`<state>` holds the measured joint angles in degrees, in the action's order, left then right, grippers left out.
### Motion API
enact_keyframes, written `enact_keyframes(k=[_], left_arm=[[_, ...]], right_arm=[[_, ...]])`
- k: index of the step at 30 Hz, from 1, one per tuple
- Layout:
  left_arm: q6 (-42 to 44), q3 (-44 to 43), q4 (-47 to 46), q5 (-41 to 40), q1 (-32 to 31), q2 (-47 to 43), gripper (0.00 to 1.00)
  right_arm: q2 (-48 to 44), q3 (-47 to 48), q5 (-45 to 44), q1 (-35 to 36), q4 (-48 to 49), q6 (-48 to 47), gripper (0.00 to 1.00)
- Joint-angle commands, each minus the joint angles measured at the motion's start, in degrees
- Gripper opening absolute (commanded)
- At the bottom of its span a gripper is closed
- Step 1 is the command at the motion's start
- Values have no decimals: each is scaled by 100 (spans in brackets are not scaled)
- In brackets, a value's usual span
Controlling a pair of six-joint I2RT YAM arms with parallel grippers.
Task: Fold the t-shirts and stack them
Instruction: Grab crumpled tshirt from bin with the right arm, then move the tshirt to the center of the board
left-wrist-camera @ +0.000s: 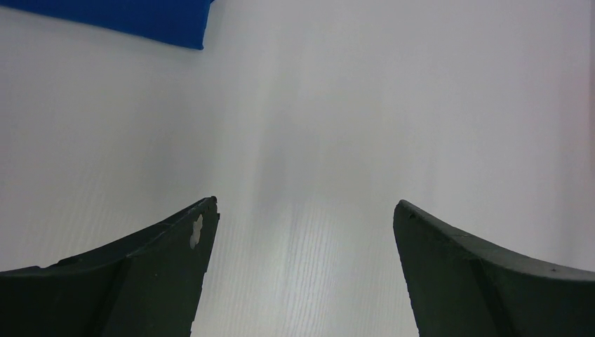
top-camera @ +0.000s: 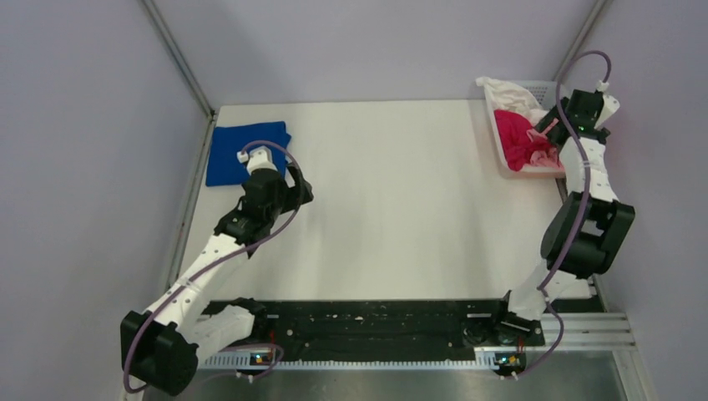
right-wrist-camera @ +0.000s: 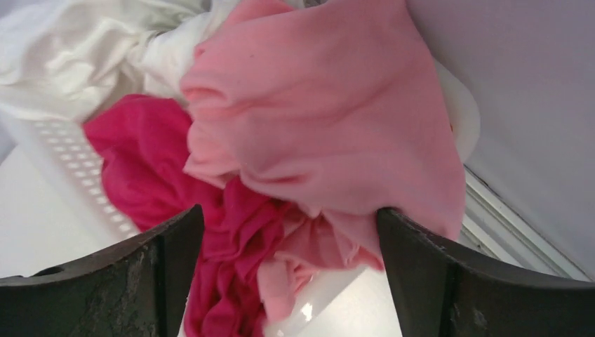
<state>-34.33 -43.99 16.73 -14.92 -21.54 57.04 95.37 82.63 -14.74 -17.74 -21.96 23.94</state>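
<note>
Right gripper (right-wrist-camera: 289, 210) jaws wide apart, nothing clamped. The light pink tee (right-wrist-camera: 316, 119) bulges straight ahead of and between them, one edge just against the right-hand finger. Main risk: the magenta tee (right-wrist-camera: 147, 161) is bunched right under the pink, also inside the gap toward the left-hand finger, so closing here could pinch both and drag two shirts out together. A shallow bite on a loose pink fold could also slip. A snag on the slotted basket (right-wrist-camera: 77, 175) wall, beyond the left-hand finger, might tug the basket along. The pink tee looks crumpled, with soft rounded folds, draped over the basket rim; no tag visible. The white tee (right-wrist-camera: 77, 49) is wadded farther ahead, to the left. Left gripper (left-wrist-camera: 305, 202) jaws also wide, only bare table (left-wrist-camera: 351, 105) between them. The royal blue tee (left-wrist-camera: 140, 17) lies flat and neatly folded, well ahead and left of those jaws, not touching.
</note>
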Motion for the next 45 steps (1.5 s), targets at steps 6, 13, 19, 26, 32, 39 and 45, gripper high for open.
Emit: enact_keyframes(k=[6,13,19,26,32,39,45], left_arm=[[117,-315,-82,-94,-9,144,99],[94,-134,-230,-78,-8,-19,99],[-47,-10,-294,54,-13,-212,99],[-173,198,-247,93,-10,-592,99],[-250,390,28,-178,-16,-1192,99],[-598,345,877,-863,-14,-1944,99],[-928,264,1533,-1282,-14,-2254,99]], right_arm=[[1855,1412,862,-496,151,-289,54],[945,1733,1395,-493,192,-513,0],[-499,1694,2381,-388,664,-489,0],[-1443,2019,4569,390,1516,188,0],[-1420,2470,6035,2065,2440,934,0],[-1199,2313,6706,3422,2419,900,0],[-1921,-502,4357,3440,1243,-105,12]])
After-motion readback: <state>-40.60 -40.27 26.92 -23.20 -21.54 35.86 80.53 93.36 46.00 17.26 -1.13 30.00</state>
